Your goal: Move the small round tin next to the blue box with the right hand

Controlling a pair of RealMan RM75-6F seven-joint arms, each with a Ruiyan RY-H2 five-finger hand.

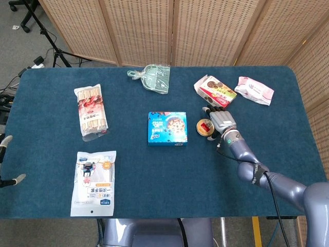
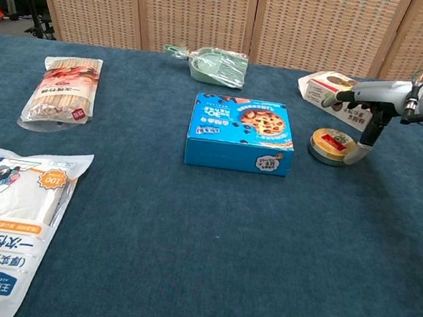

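Observation:
The small round tin (image 1: 205,126) (image 2: 331,145), gold with a red label, lies flat on the blue cloth just right of the blue box (image 1: 167,128) (image 2: 241,133), a narrow gap between them. My right hand (image 1: 221,122) (image 2: 373,99) hovers over the tin's right side. Its fingers are stretched out behind the tin and its thumb hangs down against the tin's right rim. Only two pale fingertips of my left hand (image 1: 6,159) show at the left edge of the head view, well apart and with nothing between them.
A cookie box (image 1: 215,90) and a pink packet (image 1: 254,90) lie behind the right hand. A green scoop in a bag (image 1: 154,77) is at the back. A stick pack (image 1: 91,110) and a gloves pouch (image 1: 93,175) lie to the left.

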